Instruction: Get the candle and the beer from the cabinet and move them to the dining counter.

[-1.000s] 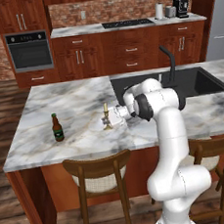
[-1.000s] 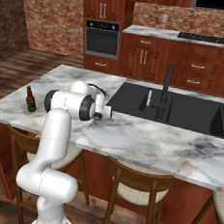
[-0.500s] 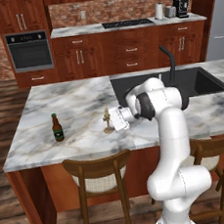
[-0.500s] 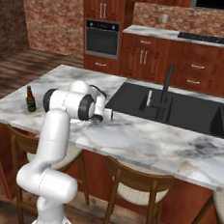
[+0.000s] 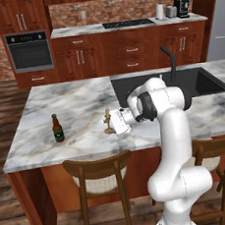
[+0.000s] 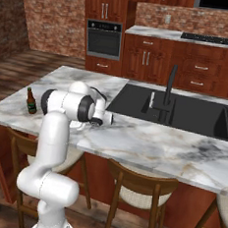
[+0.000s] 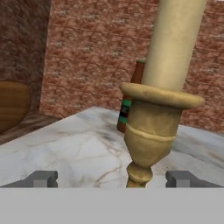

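The candle (image 5: 107, 121), a cream taper in a brass holder, stands upright on the dining counter (image 5: 78, 96). My gripper (image 5: 113, 124) is open right beside it. In the hand view the candle (image 7: 159, 100) rises close up between the two spread fingertips (image 7: 42, 178), which do not touch it. The beer (image 5: 57, 128), a brown bottle with a green label, stands upright on the same marble top to the candle's left, also seen as the beer (image 6: 32, 101) and behind the candle as the beer (image 7: 130, 98). I cannot tell which wall unit is the cabinet.
A black sink (image 5: 180, 84) with a dark faucet (image 5: 169, 61) is set into the counter to the right of the arm. Wooden stools (image 5: 99, 173) stand along the near side. A stove counter and oven (image 5: 30, 50) line the back wall.
The candle came down onto the marble top and the gripper opened, letting it go. The bottle has not moved.
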Motion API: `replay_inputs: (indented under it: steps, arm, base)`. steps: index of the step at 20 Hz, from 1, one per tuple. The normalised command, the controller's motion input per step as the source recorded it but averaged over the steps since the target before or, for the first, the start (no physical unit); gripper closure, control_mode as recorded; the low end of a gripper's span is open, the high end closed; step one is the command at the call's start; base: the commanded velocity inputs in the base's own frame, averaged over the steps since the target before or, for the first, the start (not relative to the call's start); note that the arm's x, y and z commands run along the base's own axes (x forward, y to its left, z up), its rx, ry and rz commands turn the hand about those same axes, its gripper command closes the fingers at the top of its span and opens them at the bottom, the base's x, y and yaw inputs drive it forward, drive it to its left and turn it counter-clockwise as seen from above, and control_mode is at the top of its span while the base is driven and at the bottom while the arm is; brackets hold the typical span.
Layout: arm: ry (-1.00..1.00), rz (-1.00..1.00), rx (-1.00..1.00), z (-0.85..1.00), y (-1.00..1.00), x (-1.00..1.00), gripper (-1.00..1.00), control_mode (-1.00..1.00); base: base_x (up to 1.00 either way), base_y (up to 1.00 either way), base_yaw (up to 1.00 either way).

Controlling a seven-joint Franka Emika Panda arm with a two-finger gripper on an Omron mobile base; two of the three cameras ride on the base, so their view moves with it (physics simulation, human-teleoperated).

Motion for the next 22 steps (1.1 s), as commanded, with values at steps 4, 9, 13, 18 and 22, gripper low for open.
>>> replay_inputs:
  steps: [4,9,13,18,22]
  arm:
    - [0.0,0.0,0.0,0.04,0.0,0.0,-1.0,-1.0]
    - [0.0,0.0,0.0,0.0,-0.06,0.0,-1.0,-1.0]
    - [0.0,0.0,0.0,0.0,-0.14,0.0,-1.0,-1.0]
    - [0.0,0.0,0.0,0.0,-0.19,0.0,-1.0,-1.0]
    - [0.0,0.0,0.0,0.05,-0.19,0.0,-1.0,-1.0]
  base:
    - [0.0,0.0,0.0]
    - [0.0,0.0,0.0]
    - [0.0,0.0,0.0]
    - [0.0,0.0,0.0]
    - [0.0,0.0,0.0]
